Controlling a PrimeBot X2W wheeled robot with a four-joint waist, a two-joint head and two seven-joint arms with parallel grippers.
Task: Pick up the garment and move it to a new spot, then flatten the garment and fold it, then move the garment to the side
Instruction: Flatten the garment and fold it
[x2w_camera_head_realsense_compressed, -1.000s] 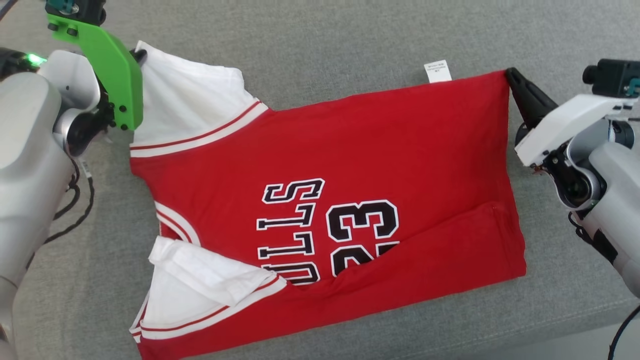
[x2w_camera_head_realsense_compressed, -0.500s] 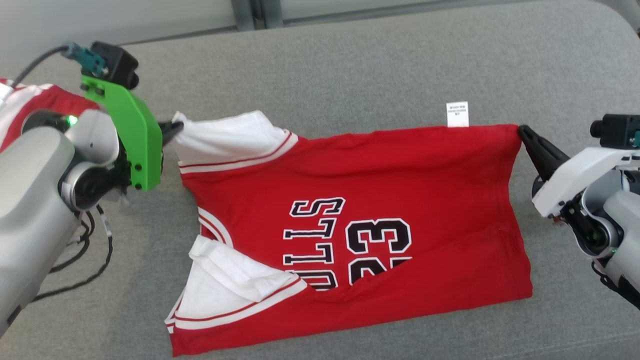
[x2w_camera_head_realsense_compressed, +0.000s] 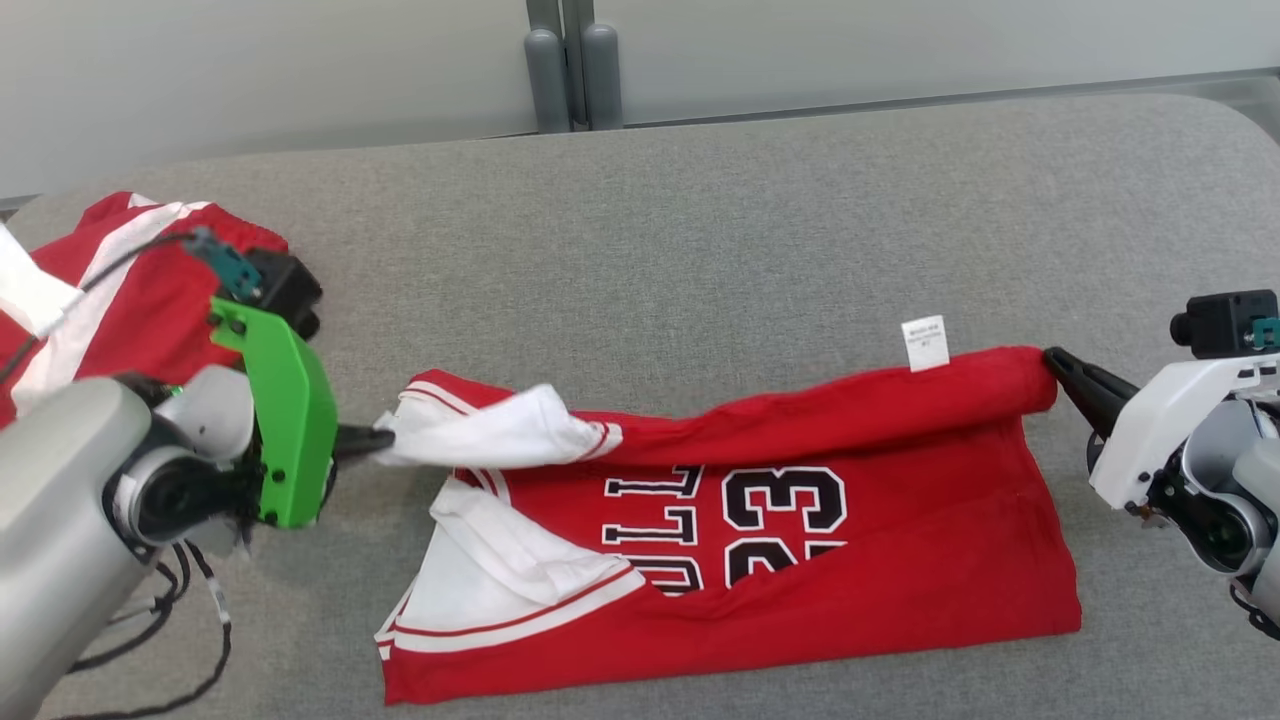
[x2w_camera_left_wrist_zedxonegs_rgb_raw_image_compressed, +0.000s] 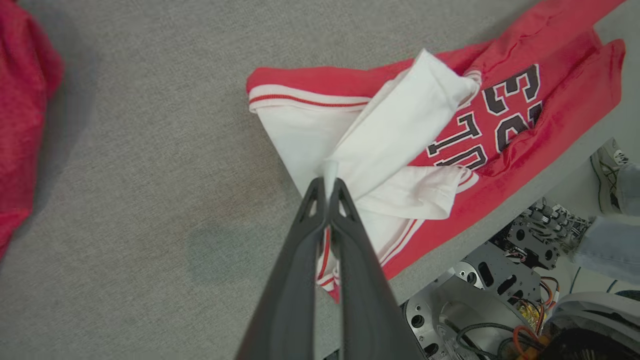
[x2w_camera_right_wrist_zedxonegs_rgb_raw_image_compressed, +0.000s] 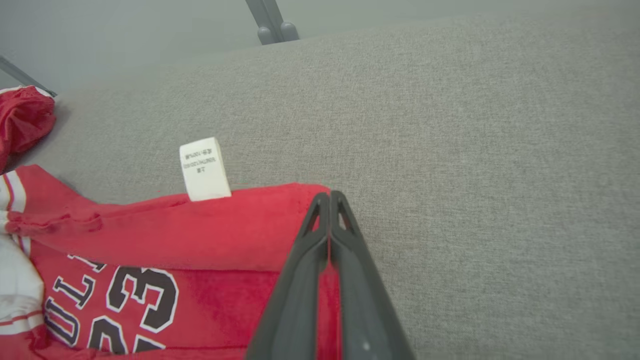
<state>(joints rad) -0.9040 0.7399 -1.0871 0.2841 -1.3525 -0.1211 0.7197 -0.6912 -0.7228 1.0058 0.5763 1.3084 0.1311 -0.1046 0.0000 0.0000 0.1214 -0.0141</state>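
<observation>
A red jersey (x2w_camera_head_realsense_compressed: 850, 560) lay across the grey cushion (x2w_camera_head_realsense_compressed: 700, 230), toward 6 o'clock in the head view. Its far edge was raised and rolled toward the near side over the top of the black lettering. The left gripper (x2w_camera_head_realsense_compressed: 385, 440), at the jersey's 9 o'clock, was clamped on a white sleeve (x2w_camera_head_realsense_compressed: 490, 435). The right gripper (x2w_camera_head_realsense_compressed: 1052, 357), at 2 o'clock, was pinched on the red hem corner, near a white label (x2w_camera_head_realsense_compressed: 925, 343). A second red garment (x2w_camera_head_realsense_compressed: 120, 290) sat crumpled at 10 o'clock, well apart.

wide grey fabric cushion (x2w_camera_head_realsense_compressed: 760, 230); pale wall (x2w_camera_head_realsense_compressed: 250, 70) behind; twin grey posts (x2w_camera_head_realsense_compressed: 570, 75)
</observation>
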